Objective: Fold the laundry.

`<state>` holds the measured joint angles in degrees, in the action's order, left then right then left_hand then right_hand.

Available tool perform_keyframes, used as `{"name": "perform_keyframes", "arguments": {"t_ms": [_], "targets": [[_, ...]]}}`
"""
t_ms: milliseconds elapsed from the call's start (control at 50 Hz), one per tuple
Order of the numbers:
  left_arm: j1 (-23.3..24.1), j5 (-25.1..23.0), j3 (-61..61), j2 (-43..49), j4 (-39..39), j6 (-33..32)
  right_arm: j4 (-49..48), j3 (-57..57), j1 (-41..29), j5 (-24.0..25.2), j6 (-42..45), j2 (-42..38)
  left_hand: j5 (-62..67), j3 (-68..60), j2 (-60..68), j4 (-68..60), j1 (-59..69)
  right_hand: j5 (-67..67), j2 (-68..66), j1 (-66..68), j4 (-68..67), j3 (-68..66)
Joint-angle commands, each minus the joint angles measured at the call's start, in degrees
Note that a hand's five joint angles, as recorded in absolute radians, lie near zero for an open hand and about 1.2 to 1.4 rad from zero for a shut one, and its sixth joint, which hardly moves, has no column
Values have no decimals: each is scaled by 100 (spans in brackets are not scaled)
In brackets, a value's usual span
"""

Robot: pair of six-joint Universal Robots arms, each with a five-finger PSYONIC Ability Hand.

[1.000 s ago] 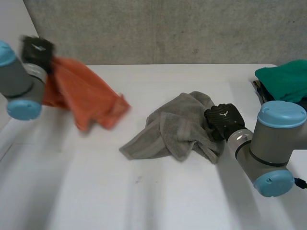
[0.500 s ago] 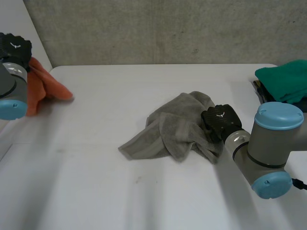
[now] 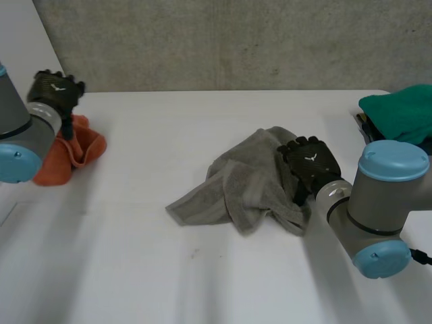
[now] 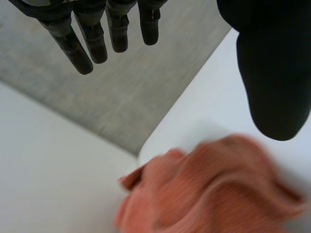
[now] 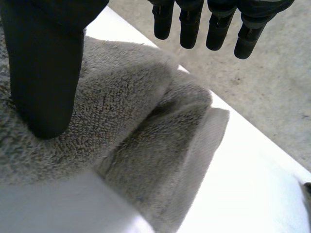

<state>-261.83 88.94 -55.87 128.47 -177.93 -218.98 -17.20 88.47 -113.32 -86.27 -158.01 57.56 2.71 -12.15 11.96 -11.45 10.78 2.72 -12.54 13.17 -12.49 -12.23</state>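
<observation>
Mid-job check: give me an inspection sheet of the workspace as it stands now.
surface: white table.
job's things: grey towel crumpled mid-table; orange cloth bunched at the left edge; green cloth at the right edge.
clutter: dark item under the green cloth, not identifiable.
hands: left hand open over the orange cloth; right hand open at the grey towel's right side.
cables: black cable at the right arm's joint.
surroundings: grey wall behind the table.

White table [image 3: 202,283]; grey concrete wall [image 3: 223,40] behind far edge; white panel [image 3: 20,40] beside wall, far-left corner.
</observation>
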Motion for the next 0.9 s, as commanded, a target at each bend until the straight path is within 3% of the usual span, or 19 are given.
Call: {"name": "perform_keyframes", "arguments": {"t_ms": [20,160,260,420,620,720,900], "targets": [[1061,-569,-1021,-814,653,951,208,-198,126,-4,33,221,-271,215,-196,145,-78,-272,254,-317,249,223],[2205,-1098,-1488,-824,506,1595,1218,-681,301,242,569,203,-271,215,-196,145,-78,-272,254,-317,249,223],[3092,-1221,-1392,-421,-21,1412,1886,-963,600,365,798,230,-271,215,-196,145,-78,-272,254,-317,249,223],[3823,-1002,-603,387,-251,937,1992,-1016,794,435,710,204,604,-660,679,-731,798,-272,254,-317,249,223],[4149,-158,761,1461,188,488,1992,-963,812,391,710,10,3262,-3318,3337,-3388,3456,-272,254,-317,249,223],[4131,97,1095,1637,232,338,1905,-919,847,418,736,-51,6675,-6732,6751,-6802,6869,-272,254,-317,249,223],[3859,413,754,900,311,338,1957,-858,943,645,701,115,6729,-6785,6804,-6855,6922,-272,254,-317,249,223]]}}
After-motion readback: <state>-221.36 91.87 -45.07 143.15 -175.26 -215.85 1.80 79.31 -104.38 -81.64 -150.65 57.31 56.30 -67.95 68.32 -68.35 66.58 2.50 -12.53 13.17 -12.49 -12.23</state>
